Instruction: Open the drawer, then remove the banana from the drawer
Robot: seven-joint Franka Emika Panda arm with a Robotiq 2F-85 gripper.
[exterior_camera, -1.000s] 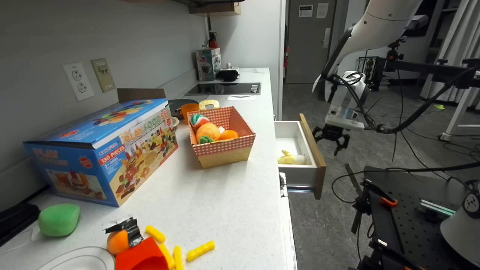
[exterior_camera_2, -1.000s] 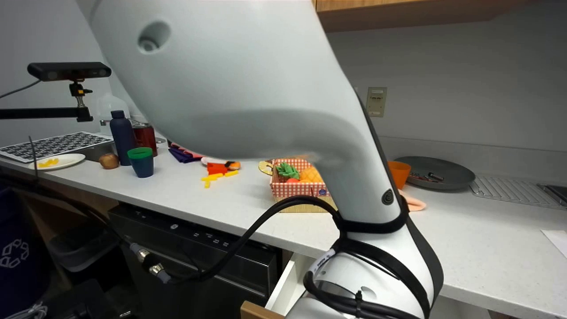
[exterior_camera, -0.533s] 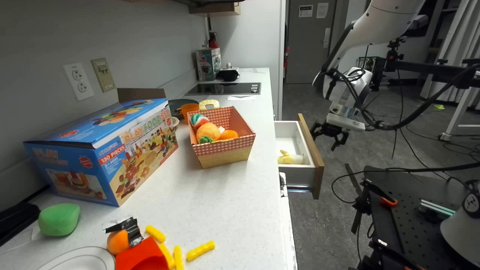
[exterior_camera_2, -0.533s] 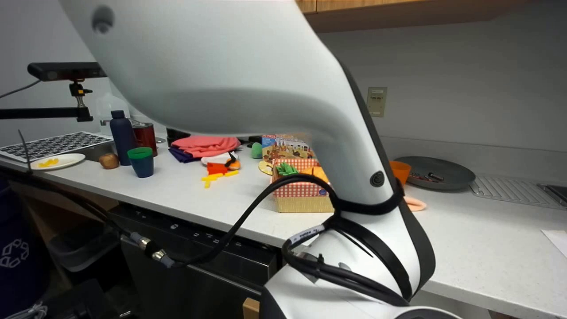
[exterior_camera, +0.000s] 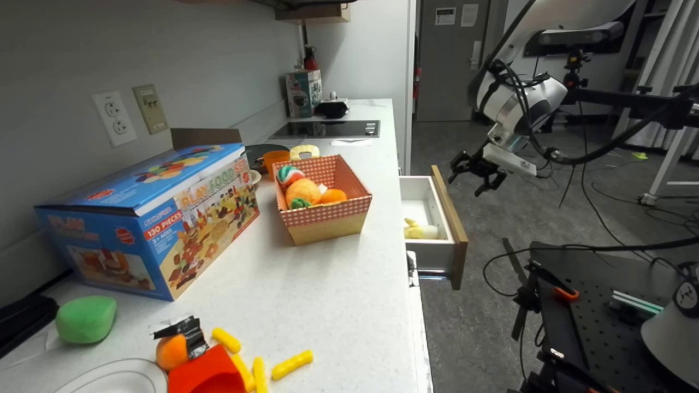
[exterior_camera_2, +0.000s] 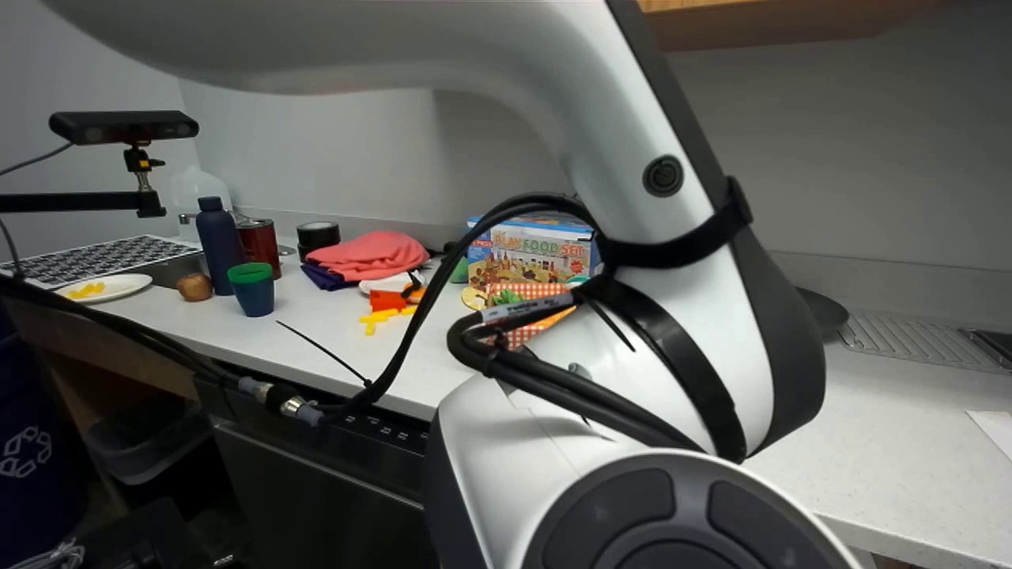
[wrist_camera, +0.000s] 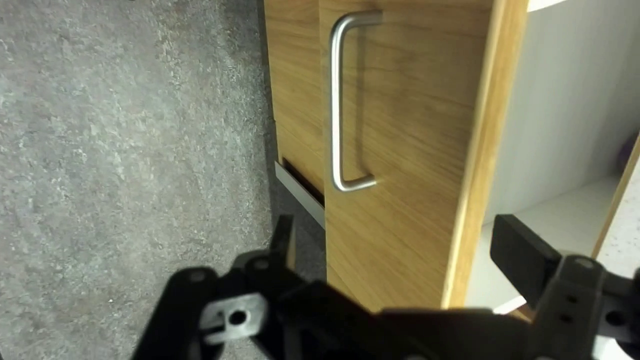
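Observation:
The drawer (exterior_camera: 451, 224) under the counter stands open in an exterior view, with a wooden front and white inside. The yellow banana (exterior_camera: 420, 232) lies at its near end, partly hidden by the drawer's side. My gripper (exterior_camera: 465, 185) is open and empty, above and just outside the drawer front. In the wrist view the open fingers (wrist_camera: 393, 221) span the drawer front (wrist_camera: 410, 220), one finger outside and one over the white inside. The silver handle (wrist_camera: 336, 110) is above them in that picture. The banana is out of the wrist view. In an exterior view the arm (exterior_camera_2: 664, 300) hides the drawer.
A checked basket (exterior_camera: 327, 218) of toy food stands on the counter (exterior_camera: 327, 295) near its edge. A blue toy box (exterior_camera: 164, 218) is against the wall. Yellow sticks (exterior_camera: 292, 364) and a red holder (exterior_camera: 207, 374) lie closer. A camera on a stand (exterior_camera: 573, 37) is behind the arm.
My gripper has risen and tilted, moving up and slightly toward the drawer, clear of the front. The drawer has slid slightly inward, carrying the banana. The gripper stays open.

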